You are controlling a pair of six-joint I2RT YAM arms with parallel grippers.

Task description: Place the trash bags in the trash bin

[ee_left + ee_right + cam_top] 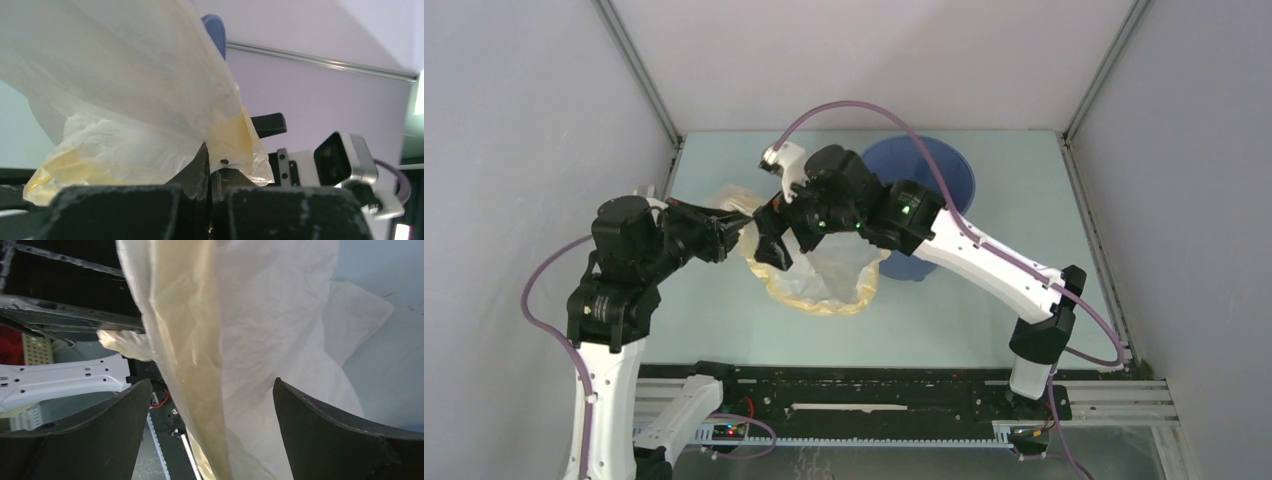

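Note:
The translucent cream trash bag [829, 280] hangs spread over the table's middle, left of the blue bucket [924, 170]. My left gripper [729, 235] is shut on the bag's left edge and holds it up; in the left wrist view the film [150, 100] rises from the closed fingertips [202, 167]. My right gripper [769, 245] is open just right of the left one, with a fold of the bag [225, 355] hanging between its spread fingers [110, 420]. The bucket's rim [215, 30] shows behind the bag in the left wrist view.
The right arm [984, 260] reaches across in front of the bucket and covers its near side. Grey enclosure walls stand at the back and both sides. A black rail [874, 385] runs along the table's near edge.

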